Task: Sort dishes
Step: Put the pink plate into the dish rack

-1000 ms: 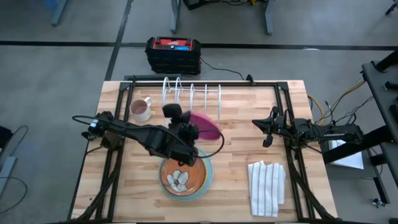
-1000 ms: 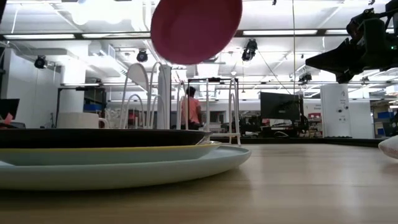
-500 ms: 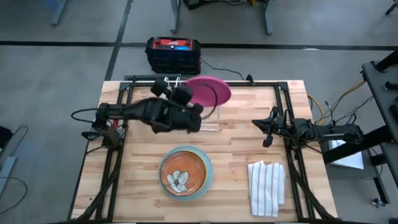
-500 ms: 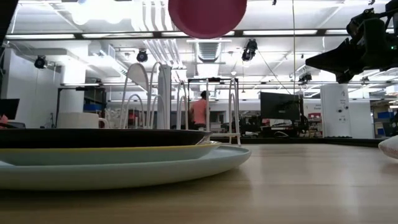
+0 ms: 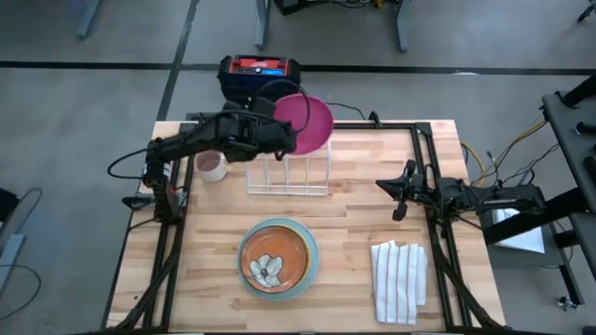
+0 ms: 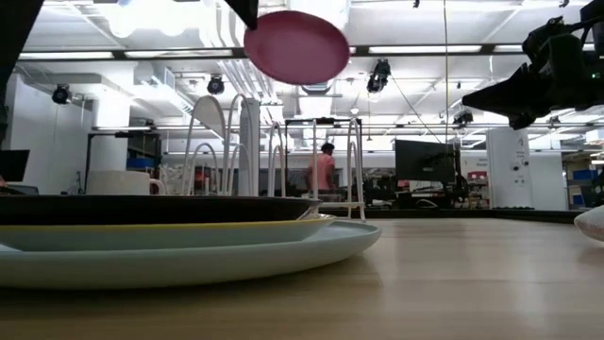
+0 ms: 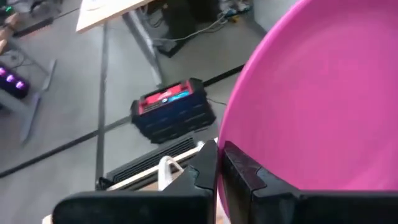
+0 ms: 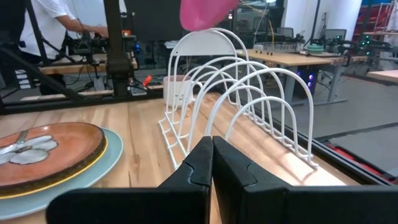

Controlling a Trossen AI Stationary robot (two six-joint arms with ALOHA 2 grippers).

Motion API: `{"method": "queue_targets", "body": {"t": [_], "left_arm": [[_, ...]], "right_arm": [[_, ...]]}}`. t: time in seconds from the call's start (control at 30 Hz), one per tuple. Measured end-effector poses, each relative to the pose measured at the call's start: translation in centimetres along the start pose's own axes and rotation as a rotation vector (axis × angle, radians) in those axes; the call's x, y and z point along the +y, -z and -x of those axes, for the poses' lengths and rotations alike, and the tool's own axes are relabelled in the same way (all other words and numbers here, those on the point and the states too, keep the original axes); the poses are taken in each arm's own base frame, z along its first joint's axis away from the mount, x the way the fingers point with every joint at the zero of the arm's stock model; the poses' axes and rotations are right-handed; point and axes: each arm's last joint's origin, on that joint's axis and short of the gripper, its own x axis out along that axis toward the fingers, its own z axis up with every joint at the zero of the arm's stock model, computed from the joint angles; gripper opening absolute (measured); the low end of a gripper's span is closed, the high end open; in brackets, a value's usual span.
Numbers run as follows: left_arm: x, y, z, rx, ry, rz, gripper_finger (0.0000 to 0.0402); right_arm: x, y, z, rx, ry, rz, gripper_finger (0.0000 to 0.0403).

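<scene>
Four plates in play, one of them in the air. I've got the left gripper [image 5: 291,140] clamped on the rim of the magenta-pink plate [image 5: 308,122], holding it tilted high above the far end of the white wire dish rack [image 5: 288,160]. Wrist view confirms the pinch: fingers [image 7: 239,177] closed on the plate edge.

Other three plates sit stacked near the front-middle of the table [image 5: 363,233]: orange-brown plate [image 5: 272,262] on top, yellow speckled plate [image 6: 316,227] under it, pale teal-blue plate [image 5: 311,263] at the bottom.

Right gripper [image 5: 400,195] is parked at the right side of the table, fingers closed on nothing, pointed at the rack.

Step in hand, as I read it: racking the first plate. It's above the rack, not yet in a slot.

Next move needs:
- plate turned to vertical, edge down
- aligned between two wire hoops, not over one
- lowered until the rim seats, then release

Watch items: white mug [image 5: 212,165] sits just beside the rack's left end, under my arm. Folded striped cloth [image 5: 400,279] is well clear at front right.
</scene>
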Motion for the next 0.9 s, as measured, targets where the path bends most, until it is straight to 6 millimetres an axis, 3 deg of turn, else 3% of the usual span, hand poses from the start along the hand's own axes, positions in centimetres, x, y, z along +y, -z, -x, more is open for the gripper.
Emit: {"method": "queue_targets", "body": {"t": [0.3, 0.57, 0.7, 0.9], "left_arm": [[-0.4, 0.4, 0.8, 0.034, 0.065, -0.061, 0.0001], [-2.4, 2.9, 4.6, 0.281, 0.467, -0.300, 0.0001], [-3.6, 4.5, 6.2, 0.268, 0.463, -0.287, 0.0001], [-5.6, 7.5, 6.9, 0.190, 0.347, -0.298, 0.0001]], "right_arm": [[-0.1, 0.0, 0.0, -0.002, 0.033, -0.001, 0.0000], [0.0, -0.2, 0.0, -0.019, -0.005, -0.073, 0.0000], [0.5, -1.7, 0.2, -0.159, -0.191, -0.191, 0.0003], [0.4, -2.8, 0.2, -0.191, -0.199, -0.435, 0.0040]]}}
